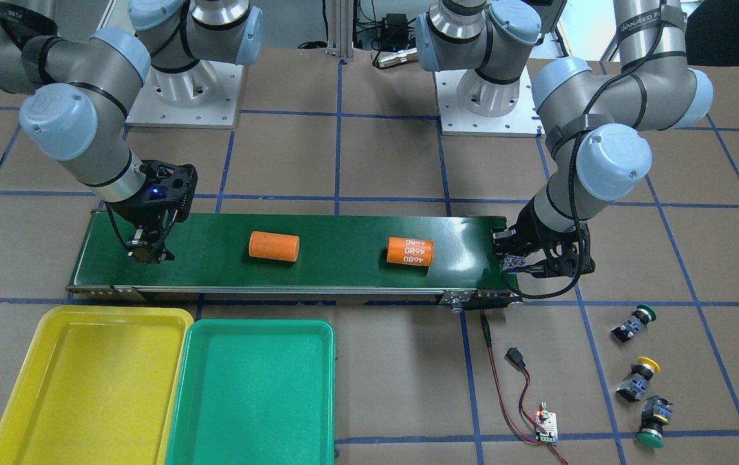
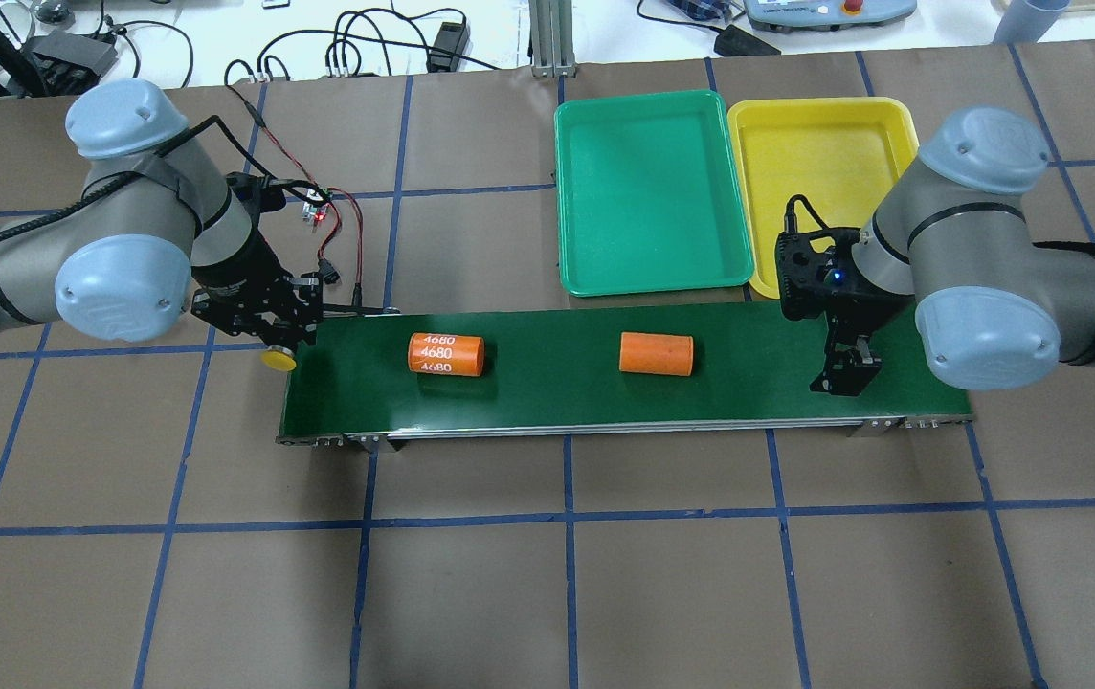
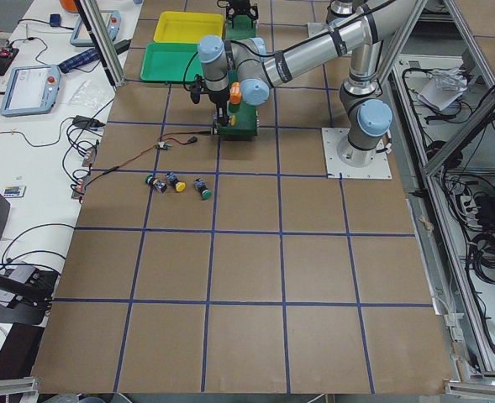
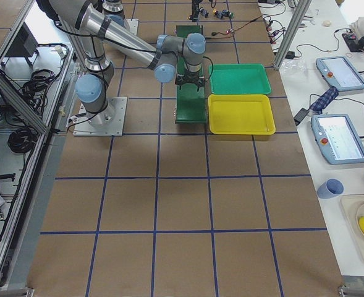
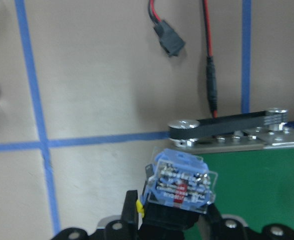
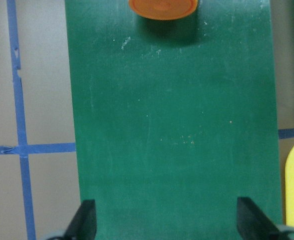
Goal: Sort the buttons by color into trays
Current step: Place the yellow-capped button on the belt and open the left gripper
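Note:
My left gripper [image 2: 278, 343] is shut on a yellow-capped button [image 2: 277, 360] and holds it just over the left end of the green conveyor belt [image 2: 557, 392]. The left wrist view shows the button's grey-blue contact block [image 5: 181, 182] between the fingers. Three more buttons lie on the table: a green one [image 1: 634, 323], a yellow one [image 1: 637, 378] and a green one [image 1: 654, 423]. My right gripper [image 2: 844, 373] is open and empty over the belt's other end. The yellow tray [image 1: 85, 381] and the green tray [image 1: 253, 387] lie side by side, both empty.
Two orange cylinders, one plain [image 1: 274, 246] and one marked 4680 [image 1: 410, 251], lie on the belt. Red and black wires with a connector [image 1: 515, 357] and a small circuit board [image 1: 545, 426] lie between the belt end and the loose buttons.

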Motion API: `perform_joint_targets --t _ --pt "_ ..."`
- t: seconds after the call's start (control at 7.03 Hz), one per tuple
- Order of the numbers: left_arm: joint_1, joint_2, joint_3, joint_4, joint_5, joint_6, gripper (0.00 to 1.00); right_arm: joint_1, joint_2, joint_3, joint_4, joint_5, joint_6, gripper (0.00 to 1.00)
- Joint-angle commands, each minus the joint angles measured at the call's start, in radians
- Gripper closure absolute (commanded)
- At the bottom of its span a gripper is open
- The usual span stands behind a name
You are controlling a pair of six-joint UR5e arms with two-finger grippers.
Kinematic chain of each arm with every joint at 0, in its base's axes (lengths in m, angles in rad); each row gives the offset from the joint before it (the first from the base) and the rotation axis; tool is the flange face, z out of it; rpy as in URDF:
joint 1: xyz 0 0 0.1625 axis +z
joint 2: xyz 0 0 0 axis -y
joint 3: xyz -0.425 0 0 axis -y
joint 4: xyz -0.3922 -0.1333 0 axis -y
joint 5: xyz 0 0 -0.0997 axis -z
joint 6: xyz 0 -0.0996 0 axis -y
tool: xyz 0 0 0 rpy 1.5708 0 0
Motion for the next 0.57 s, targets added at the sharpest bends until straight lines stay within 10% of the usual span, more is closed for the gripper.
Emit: perform_joint_targets --t 0.0,0.28,0.43 --pt "-0.007 0.008 -0.030 0.004 -0.002 -0.076 0.97 0.000 0.000 -0.002 0.000 0.003 0.000 0.00" --pt "-0.009 -0.012 -0.030 0.004 -0.001 -0.115 0.71 0.000 0.000 -0.002 -0.002 0.005 0.000 0.00" --pt "-0.010 -0.012 -0.030 0.004 -0.004 -0.117 0.40 0.000 0.002 -0.002 -0.002 -0.003 -0.003 0.00"
